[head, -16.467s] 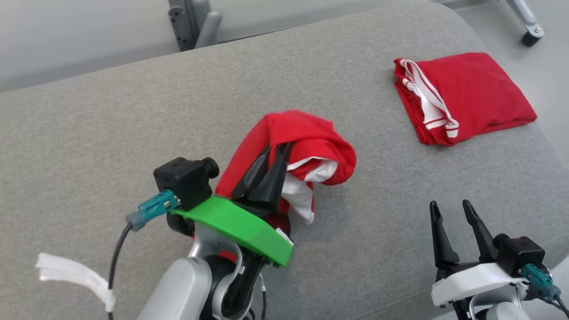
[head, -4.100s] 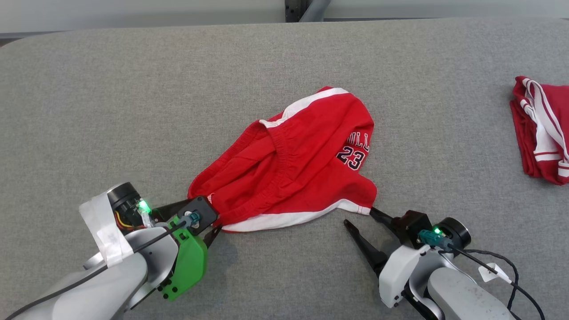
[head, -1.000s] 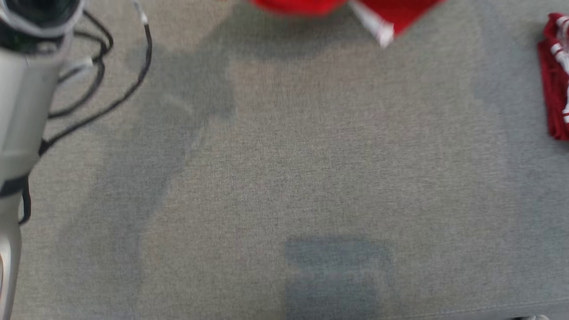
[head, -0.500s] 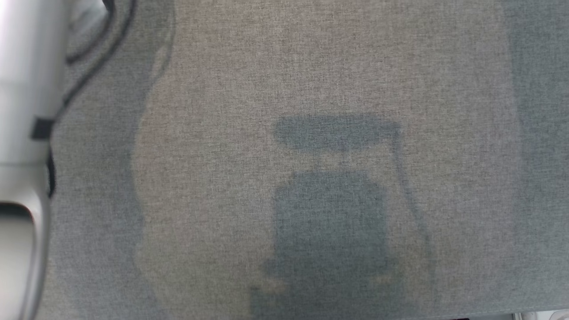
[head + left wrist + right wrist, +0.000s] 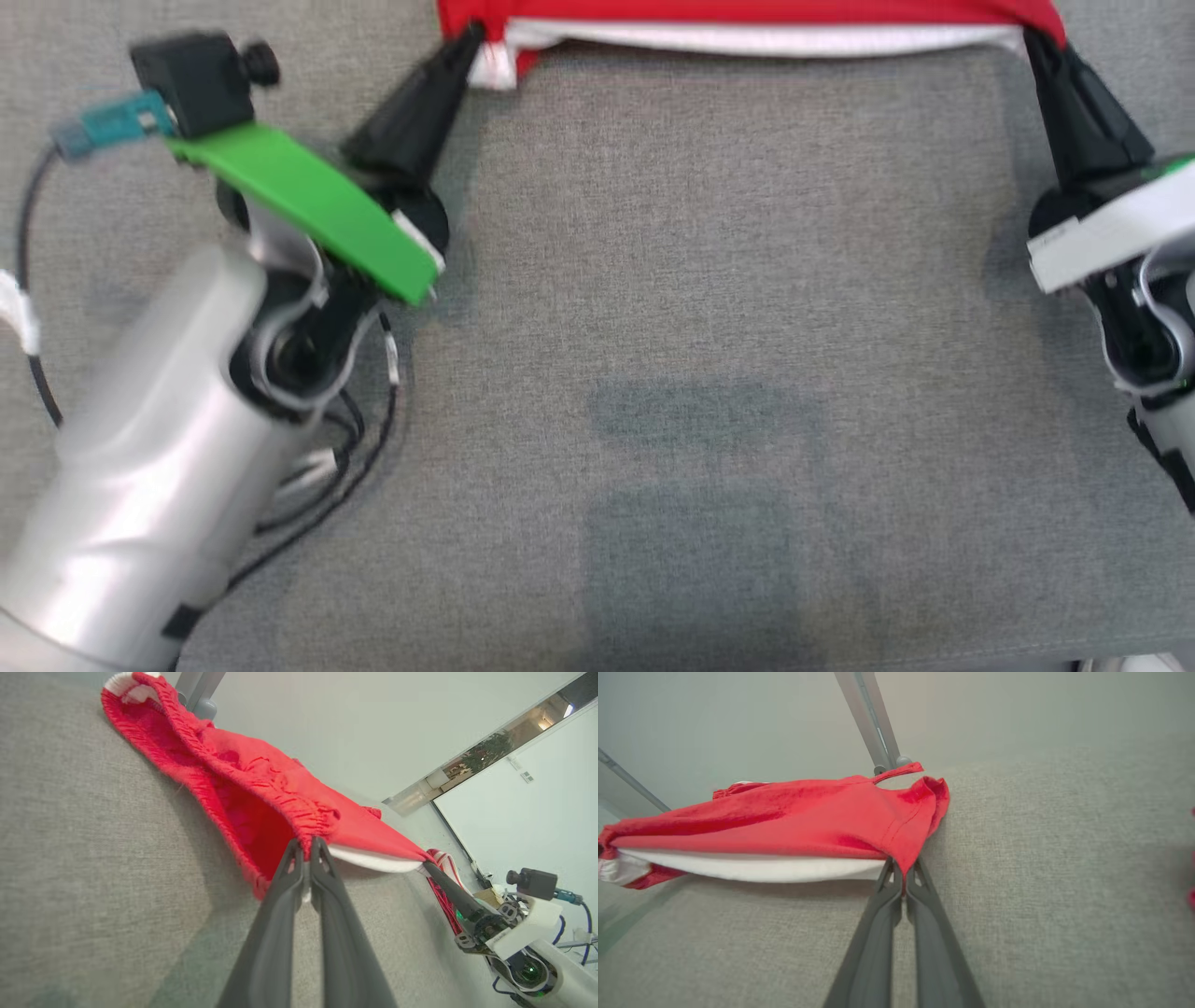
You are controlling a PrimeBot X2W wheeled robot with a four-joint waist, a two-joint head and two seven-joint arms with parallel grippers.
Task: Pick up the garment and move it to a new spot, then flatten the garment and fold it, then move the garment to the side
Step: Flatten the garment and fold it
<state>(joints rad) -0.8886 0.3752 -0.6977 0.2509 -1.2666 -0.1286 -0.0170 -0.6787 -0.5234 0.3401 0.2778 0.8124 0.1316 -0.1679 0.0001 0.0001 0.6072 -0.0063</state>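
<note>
The garment (image 5: 747,23) is a pair of red shorts with a white side stripe, stretched across the top edge of the head view over the grey cushion (image 5: 709,280). My left gripper (image 5: 471,42) is shut on its left corner, by the elastic waistband (image 5: 261,779) in the left wrist view. My right gripper (image 5: 1032,42) is shut on the right corner, pinching the red hem (image 5: 901,849) in the right wrist view. The white stripe (image 5: 752,868) runs taut between the two grips. The far part of the garment is out of the head view.
A second folded red and white garment (image 5: 439,877) lies on the cushion beyond my right gripper (image 5: 427,865) in the left wrist view. Grey metal frame legs (image 5: 873,723) stand behind the cushion. The cushion's front edge (image 5: 934,649) runs along the bottom of the head view.
The head camera has swung, so both grippers and the garment's near edge have come into the head view. The garment is stretched between the two grips.
</note>
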